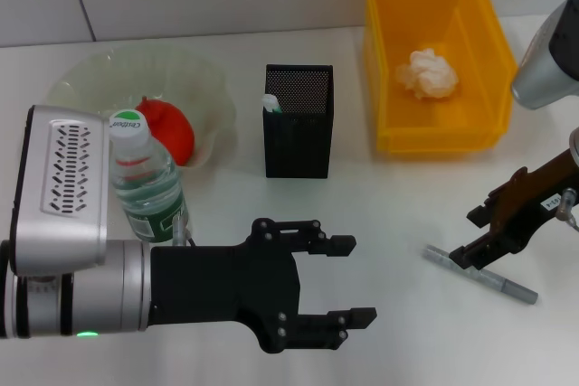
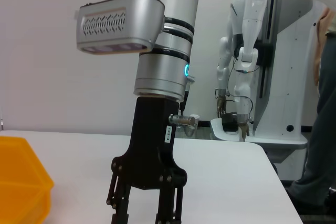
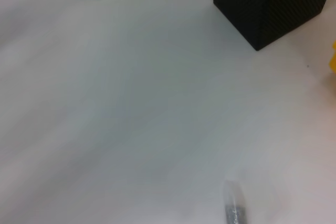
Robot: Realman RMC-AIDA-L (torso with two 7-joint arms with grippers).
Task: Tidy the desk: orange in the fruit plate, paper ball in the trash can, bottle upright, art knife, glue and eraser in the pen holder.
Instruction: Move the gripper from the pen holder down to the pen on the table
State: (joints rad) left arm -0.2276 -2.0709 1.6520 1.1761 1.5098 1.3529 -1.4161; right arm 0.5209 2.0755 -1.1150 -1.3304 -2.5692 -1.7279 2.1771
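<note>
The right tool [image 1: 472, 258] hangs open over the grey knife [image 1: 479, 274] on the bench [image 1: 389, 205]. The left tool [image 1: 355, 281] gapes empty beside the upright bottle [image 1: 145, 183]; its cap lettering is readable.

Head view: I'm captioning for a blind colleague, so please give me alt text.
The right gripper reaches down over a grey art knife on the white desk, while the left gripper hovers open. The bottle stands upright, the orange sits in the fruit plate and the paper ball in the trash can.
</note>
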